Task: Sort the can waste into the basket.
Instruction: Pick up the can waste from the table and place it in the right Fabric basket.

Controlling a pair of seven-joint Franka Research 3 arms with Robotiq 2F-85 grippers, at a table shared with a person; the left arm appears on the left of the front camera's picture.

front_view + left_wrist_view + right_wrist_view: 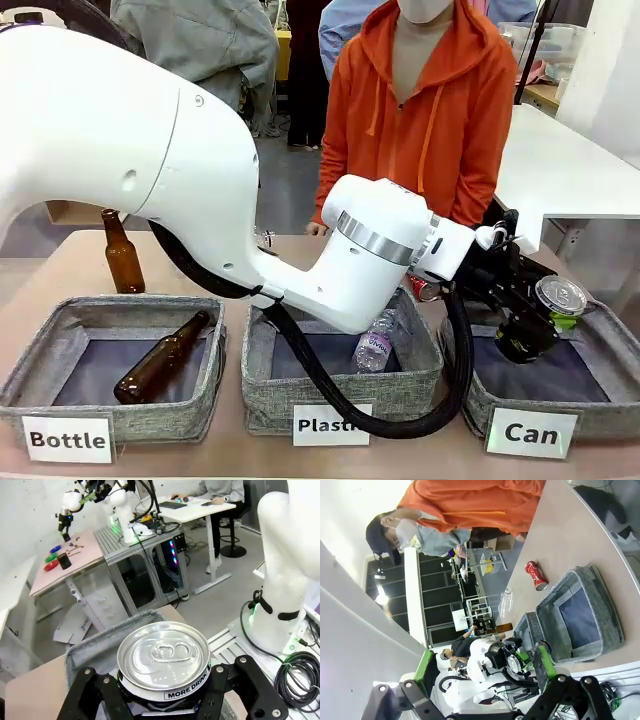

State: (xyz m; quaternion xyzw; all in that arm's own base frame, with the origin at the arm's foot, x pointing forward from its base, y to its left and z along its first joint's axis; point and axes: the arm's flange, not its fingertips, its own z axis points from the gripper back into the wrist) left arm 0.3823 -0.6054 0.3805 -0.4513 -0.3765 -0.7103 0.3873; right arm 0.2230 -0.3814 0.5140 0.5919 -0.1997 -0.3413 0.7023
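My L gripper (165, 692) is clamped on a can (162, 657) over the Can basket (612, 418). Silver top shows, but its body is mostly hidden by my fingers (87, 695). R gripper (485, 680) has pads apart. Red can (536, 575) lies on the table (570, 530) near the basket, and in the front view it's half hidden behind my L arm.

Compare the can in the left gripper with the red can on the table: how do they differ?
The held can is clamped in the left gripper above the Can basket; the red can lies on its side on the table, outside it. The held can's wall is black with white print, the other's red. Both are small cans with silver ends.
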